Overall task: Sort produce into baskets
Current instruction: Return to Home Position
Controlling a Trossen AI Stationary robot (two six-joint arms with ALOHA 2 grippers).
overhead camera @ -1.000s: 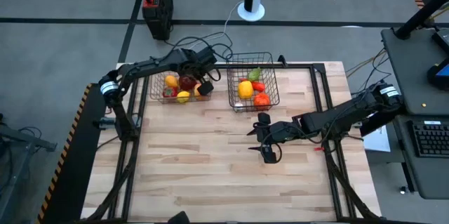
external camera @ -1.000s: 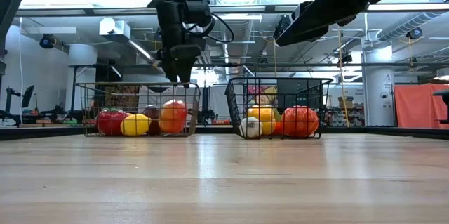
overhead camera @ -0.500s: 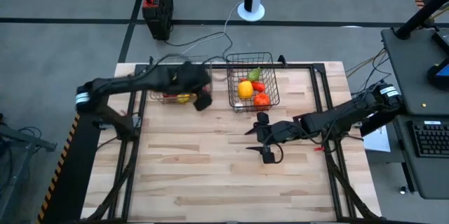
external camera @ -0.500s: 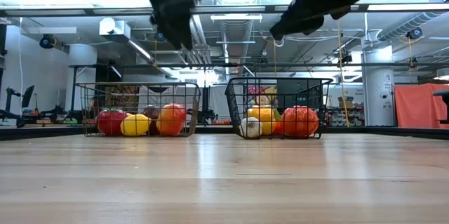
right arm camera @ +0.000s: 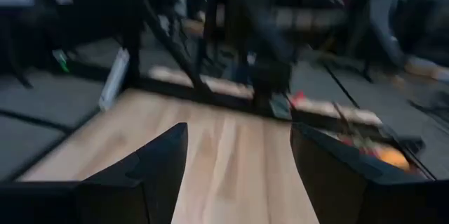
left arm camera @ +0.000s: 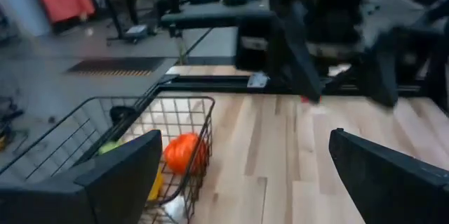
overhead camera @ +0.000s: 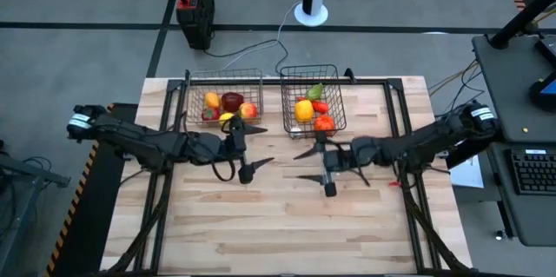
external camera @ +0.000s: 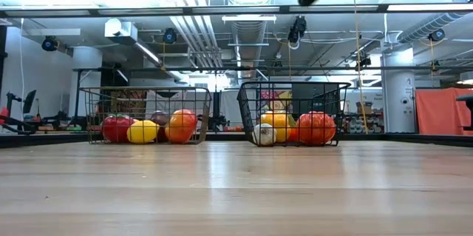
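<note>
Two alike dark wire-mesh baskets are set side by side at the far edge of the desk (overhead camera: 278, 225), and all the produce in sight is held in them. In the left basket (overhead camera: 224, 74) a dark red apple (overhead camera: 232, 100), an orange pepper (overhead camera: 212, 100), a red tomato (overhead camera: 207, 114), a lemon (overhead camera: 226, 120) and an orange (overhead camera: 248, 110) are packed close together. In the right basket (overhead camera: 311, 69) a yellow pepper (overhead camera: 303, 109), a green cucumber (overhead camera: 314, 93), a small red-orange piece (overhead camera: 320, 106) and a second tomato (overhead camera: 324, 123) are seen from above.

The white garlic (external camera: 264, 134) is made out in the low view, low against the near wall of the right basket, and is also made out from above. In that low view the arms are shown only as dark shapes at the top edge. Their places are given by the high view.

The left hand (overhead camera: 265, 145) is held over bare wood just in front of the left basket, its fingers spread wide with nothing between them. The right hand (overhead camera: 300, 165) is held in front of the right basket, half open and empty. The two hands are pointed toward each other, near but apart.

In the left wrist view a basket corner is shown with an orange-red piece, something green and something white inside. The right wrist view is blurred, and only bare wood and a basket's edge can be told.
</note>
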